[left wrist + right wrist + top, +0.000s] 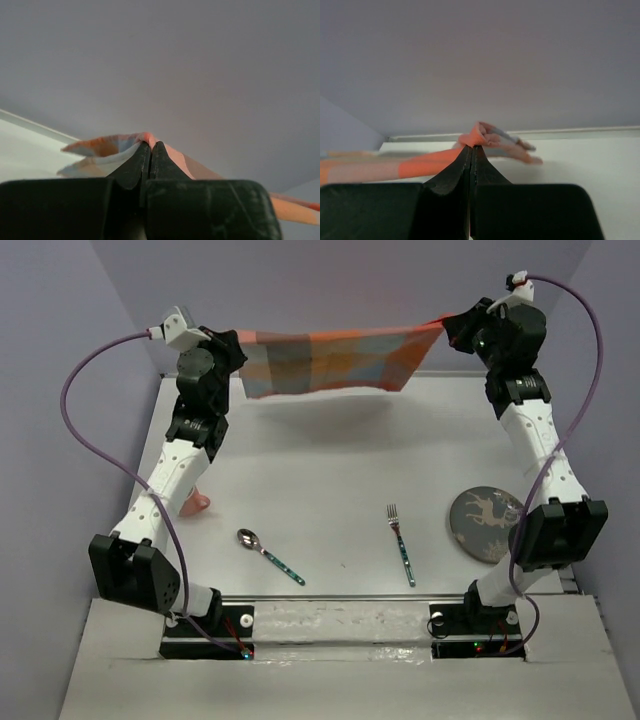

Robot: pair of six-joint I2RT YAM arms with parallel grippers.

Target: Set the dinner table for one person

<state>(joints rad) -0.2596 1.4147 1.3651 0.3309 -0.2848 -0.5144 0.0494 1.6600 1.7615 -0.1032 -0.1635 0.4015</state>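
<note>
Top external, left to right. Left end effector [238, 345]: pressed together on one upper corner of checked cloth [330, 360], high above the far part of the desk [330, 470]. Stretched nearly taut from there across to right end effector [450, 330], likewise pinched shut on the opposite corner. Held high and spread wide, probably to flatten the fabric before laying it down as a mat.

Below and nearer than the left end effector, toward the arm bases: spoon [268, 555], then fork [400, 540], then patterned plate [487, 523] beneath the right end effector. All flat on the desk and well apart, presumably kept clear of the likely landing spot. Small pink item [197, 502] beside the left forearm, partly hidden, not identifiable.

Left wrist: confirms black fingers meeting on a bunched orange fold, with only a sliver of desk off to the left and no cutlery.

Right wrist: same tight pinch, cloth trailing away leftward, pale desk beyond. Hanging hem and the gap beneath it given only by top external.
</note>
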